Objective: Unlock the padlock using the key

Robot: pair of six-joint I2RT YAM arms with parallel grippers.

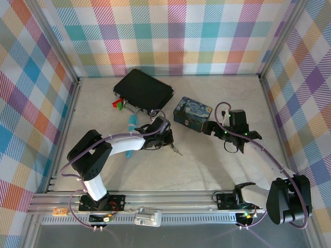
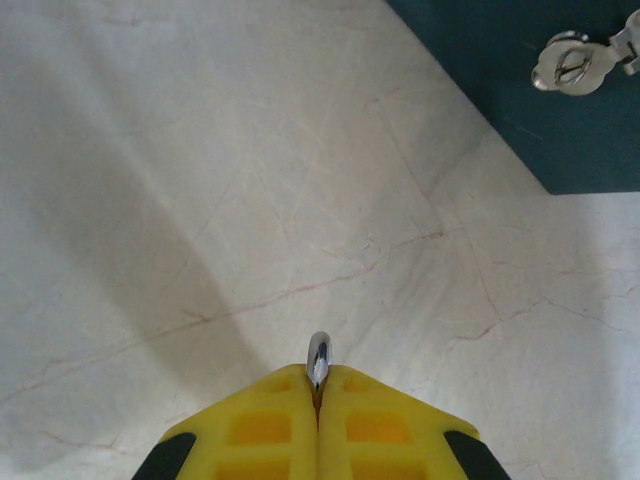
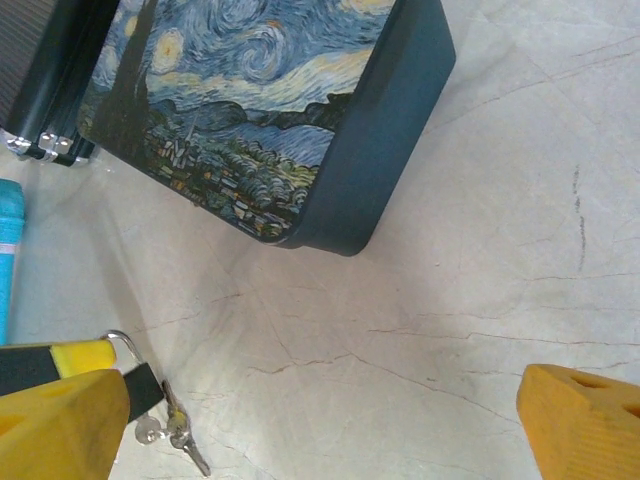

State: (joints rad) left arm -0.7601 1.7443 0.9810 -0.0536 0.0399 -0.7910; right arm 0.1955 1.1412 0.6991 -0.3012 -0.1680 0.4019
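Left gripper (image 2: 319, 385): yellow pads pressed together at the bottom centre of the left wrist view, clamped on the padlock. Seen from above it sits mid-frame (image 1: 164, 135).
Padlock (image 3: 140, 385): lower left of the right wrist view. Its silvery shackle loop pokes out past the left fingertips; the dark body is partly hidden.
Key (image 3: 185, 452): sticks out of the padlock's bottom, on what looks like a small ring with a second bit of metal. In the keyhole. In the top view it is a thin sliver (image 1: 177, 151) right of and below the left gripper.
Right gripper (image 3: 325, 400): jaws spread wide and holding nothing. Seen from above it is right of centre (image 1: 209, 128), near the tin (image 3: 270, 110).
Step (judged): padlock presented, key already in it.
Risk 1: the key is thin, so a pinch could miss it.
Risk 2: the hold on the padlock looks narrow, so a turn of the key may twist it in the pads.
Risk 3: the right gripper may nudge the tin as it swings across.
Writing: none readable. The tin bears a starry-night print and no legible brand.
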